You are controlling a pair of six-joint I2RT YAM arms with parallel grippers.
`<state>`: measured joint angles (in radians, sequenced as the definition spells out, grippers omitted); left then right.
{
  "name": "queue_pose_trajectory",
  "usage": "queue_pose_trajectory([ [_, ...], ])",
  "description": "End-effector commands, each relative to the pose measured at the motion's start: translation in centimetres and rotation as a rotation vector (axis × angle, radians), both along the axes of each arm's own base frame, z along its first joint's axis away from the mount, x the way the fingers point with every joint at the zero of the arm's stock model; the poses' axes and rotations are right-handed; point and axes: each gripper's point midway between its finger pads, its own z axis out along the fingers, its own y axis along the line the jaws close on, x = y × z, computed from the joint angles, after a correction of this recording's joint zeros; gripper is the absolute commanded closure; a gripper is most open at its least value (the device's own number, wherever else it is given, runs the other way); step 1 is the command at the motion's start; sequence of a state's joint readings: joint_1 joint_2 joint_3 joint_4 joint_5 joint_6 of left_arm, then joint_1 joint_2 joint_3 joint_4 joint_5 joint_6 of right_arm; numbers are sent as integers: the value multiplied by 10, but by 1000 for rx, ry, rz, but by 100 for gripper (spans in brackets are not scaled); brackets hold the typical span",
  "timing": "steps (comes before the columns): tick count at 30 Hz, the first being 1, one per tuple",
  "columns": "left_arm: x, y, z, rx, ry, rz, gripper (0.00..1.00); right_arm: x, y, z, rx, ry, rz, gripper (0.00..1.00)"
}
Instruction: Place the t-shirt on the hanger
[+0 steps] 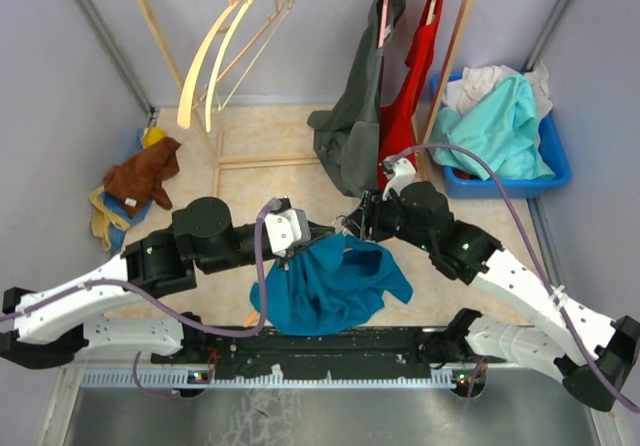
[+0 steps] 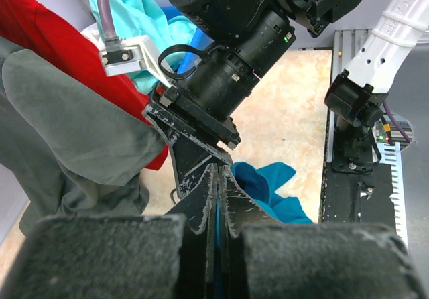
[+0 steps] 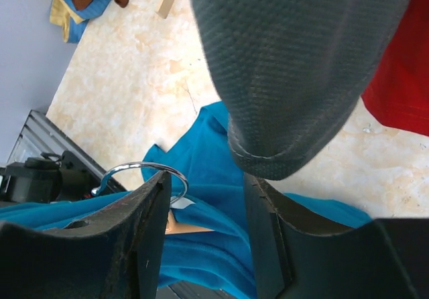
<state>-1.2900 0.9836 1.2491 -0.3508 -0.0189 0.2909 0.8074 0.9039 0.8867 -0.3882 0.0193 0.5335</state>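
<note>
The teal-blue t-shirt (image 1: 335, 286) hangs bunched between my two grippers above the table's near middle. My left gripper (image 1: 322, 232) is shut on its upper edge; in the left wrist view a strip of blue cloth shows between the closed fingers (image 2: 218, 168), and more of the t-shirt (image 2: 271, 182) hangs below. My right gripper (image 1: 352, 224) faces it from the right, its jaws apart at the hanger's hook. Of the hanger, the silver hook (image 3: 144, 167) curls beside the right gripper's (image 3: 208, 182) left finger, and a bit of orange (image 3: 181, 227) peeks out of the cloth.
A dark grey shirt (image 1: 360, 116) and a red garment (image 1: 405, 106) hang from the rack just behind the grippers; the grey hem (image 3: 295, 78) hangs over the right fingers. Cream hangers (image 1: 235, 46) hang at back left. A blue bin (image 1: 555, 161) holds aqua cloth. A brown cloth pile (image 1: 135, 186) lies left.
</note>
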Motion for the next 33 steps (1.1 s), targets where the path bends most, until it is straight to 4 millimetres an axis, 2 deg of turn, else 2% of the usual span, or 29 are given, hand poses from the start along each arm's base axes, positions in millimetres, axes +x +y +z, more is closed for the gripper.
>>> queue_pose_trajectory([
  [1, -3, 2, 34, -83, -39, -10, 100, 4, 16, 44, 84, -115, 25, 53],
  [9, -3, 1, 35, -83, -41, -14, 100, -1, 30, 44, 66, -135, 50, 56],
  [11, -3, 1, 35, -84, -42, -14, 100, 0, 31, 42, 53, -140, 44, 63],
  [13, -4, 2, 36, -85, -41, -13, 100, 2, 30, 40, 40, -144, 30, 80],
  [15, -3, 3, 36, -83, -40, -8, 100, 4, 26, 41, 27, -152, 10, 93],
  [17, -3, 6, 36, -84, -39, -1, 100, 5, 19, 46, 18, -167, -12, 100],
  [18, -2, 8, 37, -86, -40, 6, 100, 5, 14, 49, 9, -177, -24, 100],
  [24, 8, 25, 42, -100, -38, 89, 100, 4, -16, 77, -50, -237, -85, 100],
  [28, 20, 41, 51, -118, -46, 185, 100, -4, -33, 114, -44, -292, -89, 100],
  [33, 31, 63, 72, -168, -67, 281, 100, -19, -52, 158, -6, -349, -78, 100],
])
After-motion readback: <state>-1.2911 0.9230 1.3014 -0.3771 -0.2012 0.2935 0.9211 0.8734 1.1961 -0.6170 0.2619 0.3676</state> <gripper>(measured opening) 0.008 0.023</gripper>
